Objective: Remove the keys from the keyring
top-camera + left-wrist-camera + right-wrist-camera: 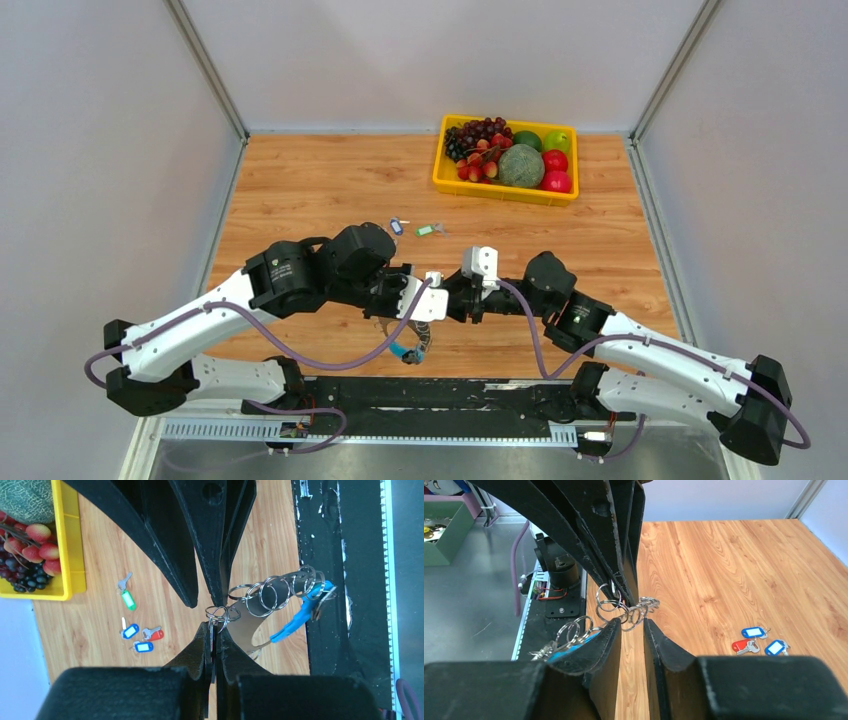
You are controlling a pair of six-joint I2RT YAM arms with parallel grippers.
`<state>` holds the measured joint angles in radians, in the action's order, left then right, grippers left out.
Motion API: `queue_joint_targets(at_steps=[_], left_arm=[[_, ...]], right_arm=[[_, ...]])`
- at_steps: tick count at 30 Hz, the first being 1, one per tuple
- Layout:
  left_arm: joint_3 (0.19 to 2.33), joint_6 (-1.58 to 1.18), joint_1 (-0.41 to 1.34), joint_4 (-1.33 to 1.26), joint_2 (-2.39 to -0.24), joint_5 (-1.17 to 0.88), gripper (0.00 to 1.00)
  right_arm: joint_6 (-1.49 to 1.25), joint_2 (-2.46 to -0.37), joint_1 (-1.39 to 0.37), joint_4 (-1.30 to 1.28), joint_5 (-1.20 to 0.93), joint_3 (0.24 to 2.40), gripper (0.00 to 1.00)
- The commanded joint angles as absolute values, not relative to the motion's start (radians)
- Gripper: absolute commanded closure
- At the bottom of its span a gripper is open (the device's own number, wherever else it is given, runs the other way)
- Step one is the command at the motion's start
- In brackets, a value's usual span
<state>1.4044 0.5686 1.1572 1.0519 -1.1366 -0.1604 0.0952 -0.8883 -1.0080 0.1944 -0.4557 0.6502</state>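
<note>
Meeting above the near edge of the table [300,190]; left gripper [214,630] clamping shut on the keyring [270,592] chain; right gripper [633,622] standing slightly parted beside it, gripping nothing visibly; removed keys [137,632] lying apart; needing steady holding while working a ring.

Pale grey walls [90,150] filling the upper and side parts of the frame, metal corner posts [205,65] slanting inward; light wooden tabletop [320,185] at centre; grey metal floor [469,600] at bottom, even soft lighting
</note>
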Motion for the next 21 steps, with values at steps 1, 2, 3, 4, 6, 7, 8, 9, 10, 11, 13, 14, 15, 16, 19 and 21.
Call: queue_joint_targets(at_steps=[1,2,3,4,6,7,8,9,10,11,13,14,15,16,19,21], left_arm=[[1.407,0.595,1.17,0.974,-1.105,-0.191,1.0],[1.407,0.595,1.17,0.972,-1.106,-0.19,1.0],[1.407,0.595,1.172,0.972,-1.106,-0.19,1.0],[1.407,0.595,1.172,0.971,-1.106,-0.189,1.0],[1.404,0.597,1.173,0.971,-1.105,-0.188,1.0],[1.403,0.597,1.173,0.971,-1.107,-0.188,1.0],[1.401,0.598,1.174,0.972,-1.107,-0.187,1.0],[1.4,0.598,1.174,0.971,-1.109,-0.186,1.0],[1.398,0.6,1.174,0.973,-1.108,-0.185,1.0],[1.397,0.601,1.174,0.973,-1.109,-0.184,1.0],[1.393,0.602,1.175,0.975,-1.109,-0.178,1.0],[1.392,0.603,1.175,0.976,-1.109,-0.177,1.0],[1.392,0.603,1.175,0.977,-1.109,-0.173,1.0],[1.391,0.604,1.175,0.978,-1.108,-0.172,1.0],[1.394,0.602,1.174,0.981,-1.106,-0.165,1.0],[1.397,0.601,1.175,0.982,-1.107,-0.164,1.0]], right_arm=[[0.083,-0.91,-1.007,0.239,-0.507,0.693,0.72],[0.082,-0.913,-1.007,0.241,-0.511,0.695,0.72],[0.08,-0.917,-1.007,0.244,-0.514,0.696,0.72],[0.078,-0.917,-1.008,0.247,-0.519,0.696,0.72],[0.077,-0.917,-1.009,0.253,-0.526,0.696,0.71],[0.075,-0.917,-1.008,0.257,-0.529,0.696,0.71],[0.074,-0.917,-1.009,0.259,-0.533,0.698,0.71],[0.073,-0.915,-1.009,0.261,-0.539,0.698,0.71],[0.072,-0.912,-1.008,0.261,-0.542,0.698,0.71],[0.072,-0.909,-1.009,0.261,-0.541,0.698,0.7],[0.074,-0.899,-1.008,0.26,-0.535,0.694,0.7],[0.076,-0.892,-1.008,0.258,-0.527,0.691,0.7],[0.077,-0.884,-1.009,0.255,-0.518,0.689,0.7],[0.08,-0.878,-1.008,0.251,-0.511,0.687,0.7],[0.084,-0.864,-1.008,0.24,-0.497,0.687,0.7],[0.083,-0.863,-1.008,0.238,-0.504,0.689,0.7]])
